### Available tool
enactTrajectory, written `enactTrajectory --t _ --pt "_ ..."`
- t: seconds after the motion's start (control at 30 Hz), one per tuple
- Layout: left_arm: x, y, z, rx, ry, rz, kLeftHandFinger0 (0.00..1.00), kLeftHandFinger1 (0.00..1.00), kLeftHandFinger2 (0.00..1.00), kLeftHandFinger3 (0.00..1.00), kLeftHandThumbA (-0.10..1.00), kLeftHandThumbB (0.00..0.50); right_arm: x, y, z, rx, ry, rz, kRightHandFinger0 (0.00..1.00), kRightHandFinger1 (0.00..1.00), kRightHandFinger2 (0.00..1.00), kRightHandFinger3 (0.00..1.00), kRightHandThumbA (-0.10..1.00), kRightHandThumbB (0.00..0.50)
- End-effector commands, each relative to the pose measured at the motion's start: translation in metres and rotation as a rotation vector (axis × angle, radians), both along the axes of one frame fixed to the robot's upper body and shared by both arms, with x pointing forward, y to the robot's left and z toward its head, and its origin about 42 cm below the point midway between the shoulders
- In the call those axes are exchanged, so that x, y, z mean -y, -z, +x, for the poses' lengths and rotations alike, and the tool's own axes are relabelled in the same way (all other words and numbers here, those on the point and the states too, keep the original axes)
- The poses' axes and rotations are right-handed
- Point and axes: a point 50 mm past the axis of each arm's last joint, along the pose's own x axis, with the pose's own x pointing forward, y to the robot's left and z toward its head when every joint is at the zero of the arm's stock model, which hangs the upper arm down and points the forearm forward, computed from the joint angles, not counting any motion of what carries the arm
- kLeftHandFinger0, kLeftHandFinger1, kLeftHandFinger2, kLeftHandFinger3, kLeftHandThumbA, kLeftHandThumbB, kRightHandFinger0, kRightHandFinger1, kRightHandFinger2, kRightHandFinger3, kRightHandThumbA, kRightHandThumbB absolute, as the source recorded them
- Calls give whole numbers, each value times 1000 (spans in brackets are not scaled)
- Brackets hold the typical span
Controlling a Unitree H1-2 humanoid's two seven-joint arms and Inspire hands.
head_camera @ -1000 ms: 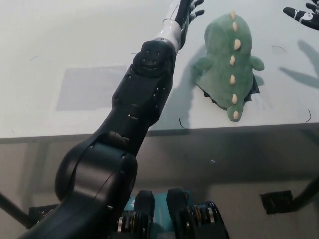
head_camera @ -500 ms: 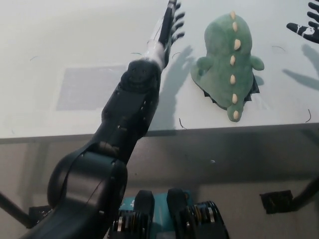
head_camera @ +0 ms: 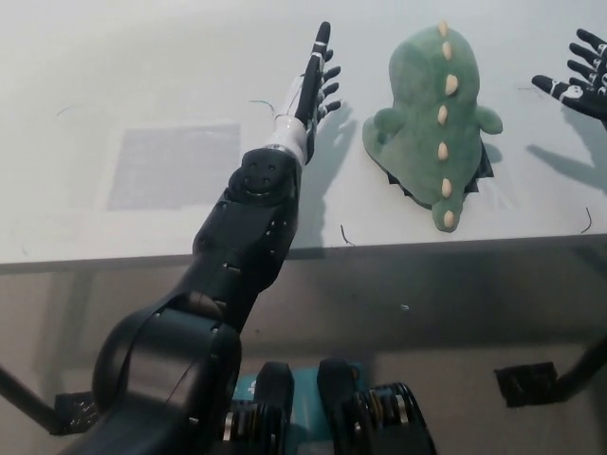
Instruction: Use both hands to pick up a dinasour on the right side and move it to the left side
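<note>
In the head view, the left hand (head_camera: 315, 78) has drawn back from the green dinosaur (head_camera: 437, 121) over the last second and now hovers just beside it, fingers spread. The right hand (head_camera: 580, 78) has come further in, also splayed. The toy still lies untouched on the white table (head_camera: 142, 85)'s right side, so bracketing continues; no containers are visible.

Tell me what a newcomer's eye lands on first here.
First the green dinosaur with its row of cream spikes, lying on the white table right of the middle. Next the left hand, open just left of it and apart from it. The right hand is open at the picture's right edge, also clear of the toy.
</note>
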Motion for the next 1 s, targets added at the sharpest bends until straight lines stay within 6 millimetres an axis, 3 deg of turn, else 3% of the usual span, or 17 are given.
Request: enactTrajectory --t 0.0,0.13,0.23,0.4,0.6,0.77,0.87,0.97 --pt "8 -17 2 73 6 -6 1000 1000 1000 1000 1000 456 -4 -27 4 83 1 11 1000 1000 1000 1000 1000 214" --pt "12 -13 1 52 12 -8 1000 1000 1000 1000 1000 440 -9 -19 3 69 -5 24 1000 1000 1000 1000 1000 243" --pt "13 -15 1 48 9 -10 1000 1000 1000 1000 1000 454 -14 -24 7 66 -19 31 1000 1000 1000 1000 1000 226" --pt "15 -13 0 32 9 -21 1000 1000 1000 1000 1000 446 -16 -20 8 56 -32 44 1000 1000 1000 1000 1000 243" --pt "20 -2 -4 13 15 -2 1000 1000 1000 1000 1000 430 -20 -5 3 36 -32 58 1000 1000 1000 1000 1000 253" --pt "22 7 -7 -21 24 -18 1000 1000 1000 1000 1000 443 -25 8 2 8 -32 62 1000 1000 1000 1000 1000 210" --pt "22 13 -9 -34 26 -10 1000 1000 1000 1000 1000 445 -31 20 5 -29 -21 58 1000 1000 1000 1000 1000 221" --pt "21 14 -9 -43 24 3 1000 1000 1000 1000 1000 478 -38 25 7 -48 -16 66 1000 1000 1000 1000 1000 219"
